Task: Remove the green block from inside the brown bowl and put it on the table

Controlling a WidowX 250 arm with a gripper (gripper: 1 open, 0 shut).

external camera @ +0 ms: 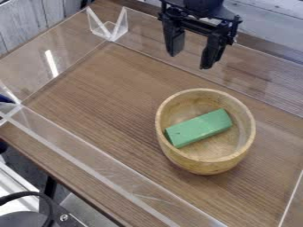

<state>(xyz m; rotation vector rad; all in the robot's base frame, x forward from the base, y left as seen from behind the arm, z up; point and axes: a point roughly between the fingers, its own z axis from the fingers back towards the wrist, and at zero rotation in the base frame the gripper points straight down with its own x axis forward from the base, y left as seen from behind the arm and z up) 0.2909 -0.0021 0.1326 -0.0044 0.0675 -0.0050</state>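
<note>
The green block (198, 129) lies flat and slanted inside the brown bowl (242, 116), which stands on the table (95, 97) toward the right. My gripper (193, 51) hangs above and behind the bowl, black fingers pointing down and spread open with nothing between them. It is well clear of the bowl's rim.
Clear acrylic walls (83, 164) edge the tabletop at the front, left and back. A folded clear acrylic piece (109, 27) stands at the back corner. Wood-grain surface stretches left of the bowl.
</note>
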